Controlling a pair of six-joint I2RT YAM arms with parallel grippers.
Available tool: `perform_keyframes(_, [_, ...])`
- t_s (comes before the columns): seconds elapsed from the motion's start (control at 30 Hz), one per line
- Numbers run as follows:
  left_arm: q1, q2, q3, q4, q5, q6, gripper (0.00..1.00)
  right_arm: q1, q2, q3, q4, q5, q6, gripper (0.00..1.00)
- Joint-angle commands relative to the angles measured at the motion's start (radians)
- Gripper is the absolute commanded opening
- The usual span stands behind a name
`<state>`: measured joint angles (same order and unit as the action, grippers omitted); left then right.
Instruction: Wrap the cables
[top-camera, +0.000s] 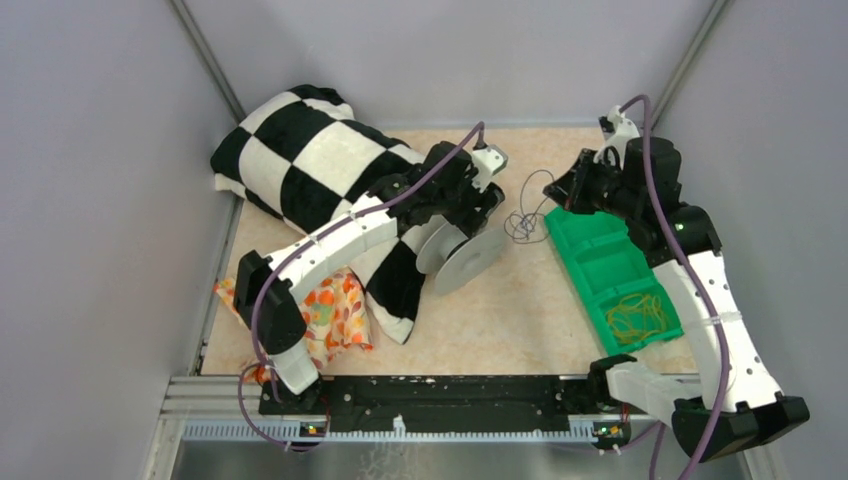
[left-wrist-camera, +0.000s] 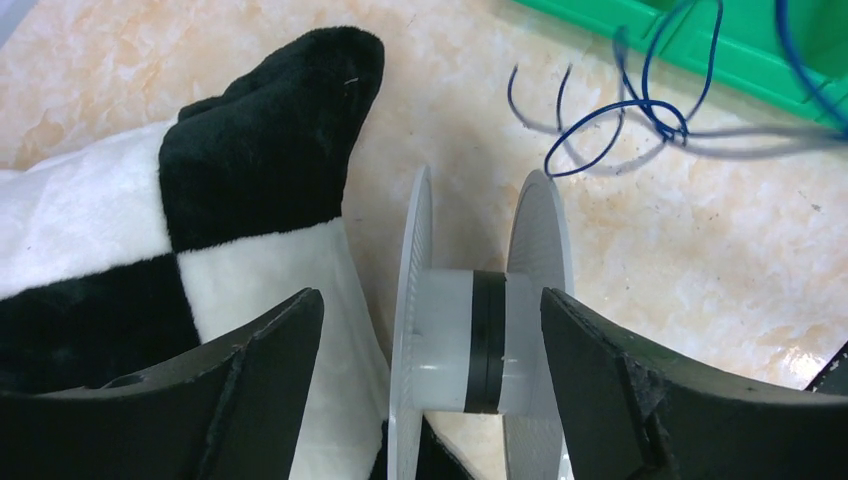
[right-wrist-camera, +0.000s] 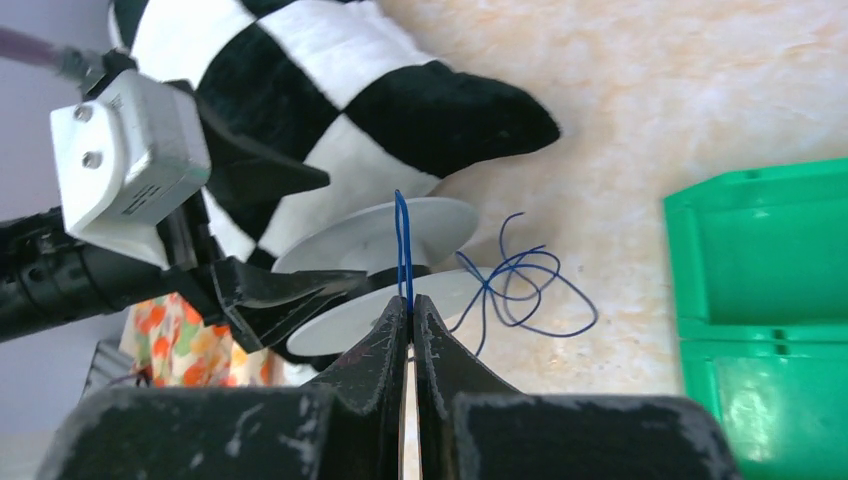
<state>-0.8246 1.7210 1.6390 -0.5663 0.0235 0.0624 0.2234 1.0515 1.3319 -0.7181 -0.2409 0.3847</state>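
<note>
The cable (top-camera: 525, 222) is a thin dark blue wire, lying looped and kinked on the table between the spool and the green tray; it also shows in the left wrist view (left-wrist-camera: 640, 105). A white plastic spool (top-camera: 465, 258) with a dark band on its hub stands on edge. My left gripper (left-wrist-camera: 432, 300) is open, with its fingers astride the spool (left-wrist-camera: 470, 340) and the right one close to a flange. My right gripper (right-wrist-camera: 410, 302) is shut on a doubled strand of the cable (right-wrist-camera: 402, 240), holding it up to the right of the spool (right-wrist-camera: 380, 235).
A black-and-white checkered pillow (top-camera: 310, 160) lies under and left of the left arm. A floral pouch (top-camera: 330, 310) lies at the front left. A green tray (top-camera: 600, 260) on the right holds yellow rubber bands (top-camera: 635, 315). Grey walls enclose the table.
</note>
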Motion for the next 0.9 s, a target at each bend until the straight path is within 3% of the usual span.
perform_keyframes(0.0, [0.000,-0.079,0.046,-0.045,-0.045,-0.008,0.87,0.055,0.013,0.027,0.078,-0.075,0.025,0.00])
perform_keyframes(0.23, [0.003,-0.175,0.042,-0.039,-0.030,-0.034,0.90,0.067,0.030,0.004,0.082,-0.053,0.019,0.00])
perform_keyframes(0.47, [0.003,-0.217,0.120,0.025,0.169,-0.187,0.98,0.067,0.047,0.049,0.052,-0.087,-0.033,0.00])
perform_keyframes(0.7, [0.011,-0.152,0.094,0.068,0.156,-0.286,0.99,0.067,0.029,0.065,0.052,-0.115,-0.049,0.00])
perform_keyframes(0.87, [0.031,-0.132,0.055,0.159,0.238,-0.380,0.99,0.067,0.013,0.063,0.054,-0.135,-0.050,0.00])
